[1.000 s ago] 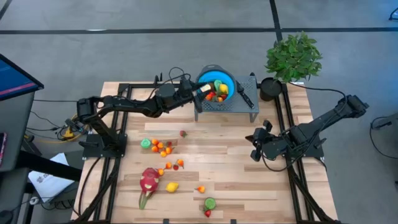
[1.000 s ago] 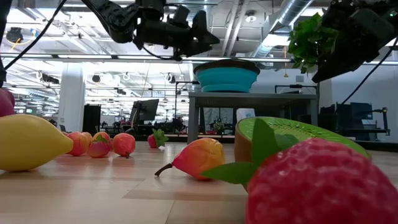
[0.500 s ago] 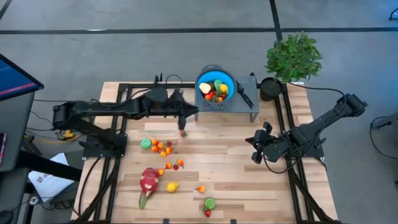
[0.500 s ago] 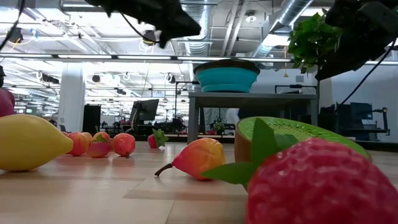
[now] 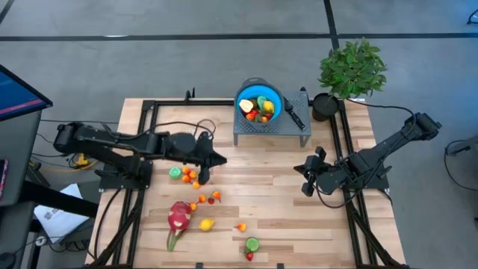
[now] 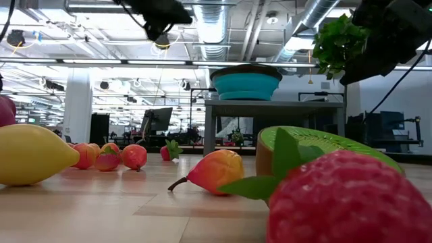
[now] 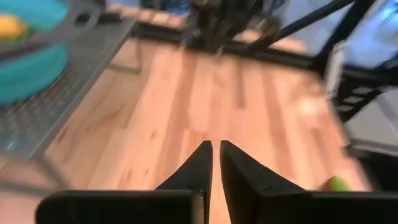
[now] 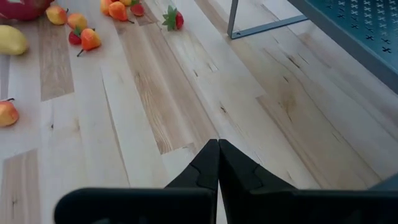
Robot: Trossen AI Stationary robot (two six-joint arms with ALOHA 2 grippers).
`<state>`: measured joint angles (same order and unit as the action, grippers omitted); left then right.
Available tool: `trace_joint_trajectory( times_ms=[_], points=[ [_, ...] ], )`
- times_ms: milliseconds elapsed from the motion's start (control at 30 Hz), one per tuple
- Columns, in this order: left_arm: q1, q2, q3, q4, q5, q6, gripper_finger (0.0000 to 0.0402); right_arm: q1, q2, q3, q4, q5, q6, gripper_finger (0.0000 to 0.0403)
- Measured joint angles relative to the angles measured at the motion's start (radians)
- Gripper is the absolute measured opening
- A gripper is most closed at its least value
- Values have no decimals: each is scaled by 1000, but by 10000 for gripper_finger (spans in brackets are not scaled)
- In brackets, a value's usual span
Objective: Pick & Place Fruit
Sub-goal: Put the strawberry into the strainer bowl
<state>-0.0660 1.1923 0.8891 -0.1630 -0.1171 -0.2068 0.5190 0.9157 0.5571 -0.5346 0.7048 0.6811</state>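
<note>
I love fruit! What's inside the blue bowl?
The blue bowl holds a pile of small fruit: yellow, green, red and orange pieces show on top. Anything underneath them is hidden.

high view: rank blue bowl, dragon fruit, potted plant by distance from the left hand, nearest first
1. Dragon fruit: toward the table's near-left, below the left hand in the picture.
2. Blue bowl: on the grey stand at the table's far edge, a bit farther than the dragon fruit.
3. Potted plant: past the far-right corner, clearly farthest.
</note>
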Motion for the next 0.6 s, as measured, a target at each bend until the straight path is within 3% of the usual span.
trace_joint_trajectory(
  times_ms=[200, 400, 600],
  points=[
    [-32, 2, -180, 120, -140, -166, 14, 0, 0, 0, 16, 0, 0, 0],
    [-34, 2, -372, 381, -150, -277, 8, 0, 0, 0, 31, 0, 0, 0],
    [-34, 2, -499, 441, -153, -324, 8, 0, 0, 0, 50, 0, 0, 0]
  ],
)
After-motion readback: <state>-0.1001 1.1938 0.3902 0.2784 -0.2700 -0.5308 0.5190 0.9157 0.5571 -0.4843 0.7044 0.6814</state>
